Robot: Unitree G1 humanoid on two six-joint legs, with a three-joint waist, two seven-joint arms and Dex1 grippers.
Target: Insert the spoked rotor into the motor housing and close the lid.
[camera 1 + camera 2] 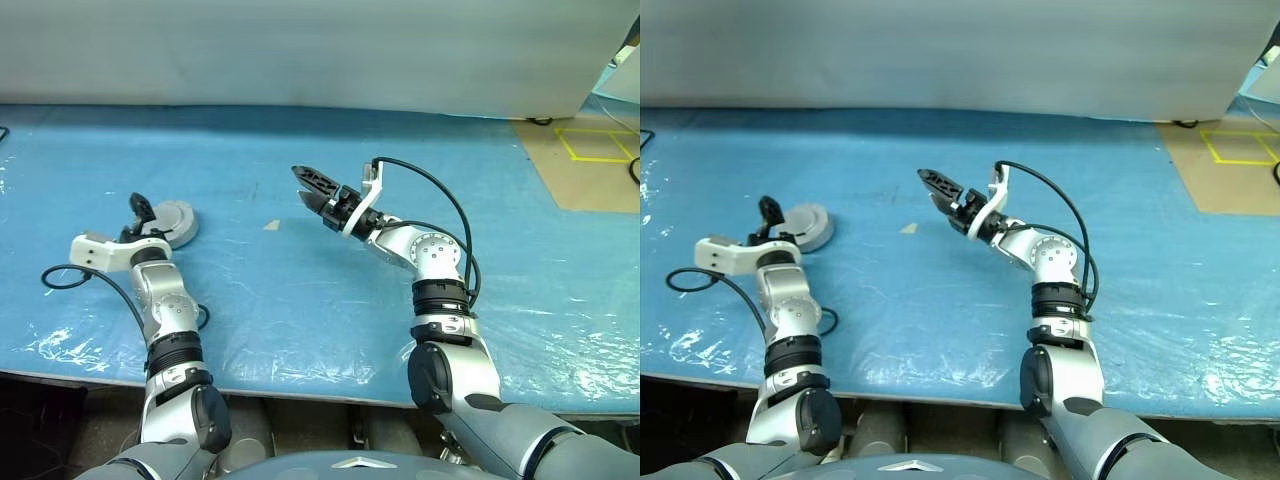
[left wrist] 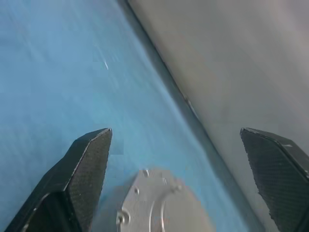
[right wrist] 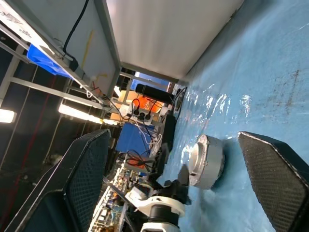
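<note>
The blue table [image 1: 300, 300] bears the motor housing [image 1: 178, 222], lid on, at its left side. The left gripper [image 1: 143, 212] hovers just beside it with jaws wide, gripping nothing. The right gripper [image 1: 312, 188] hangs well apart at mid-table, also wide and empty.

No words, labels, brand names or numbers can be read on anything here; the one sign is a yellow taped square outline [image 1: 596, 146] on the brown patch of the table top at about two o'clock.
</note>
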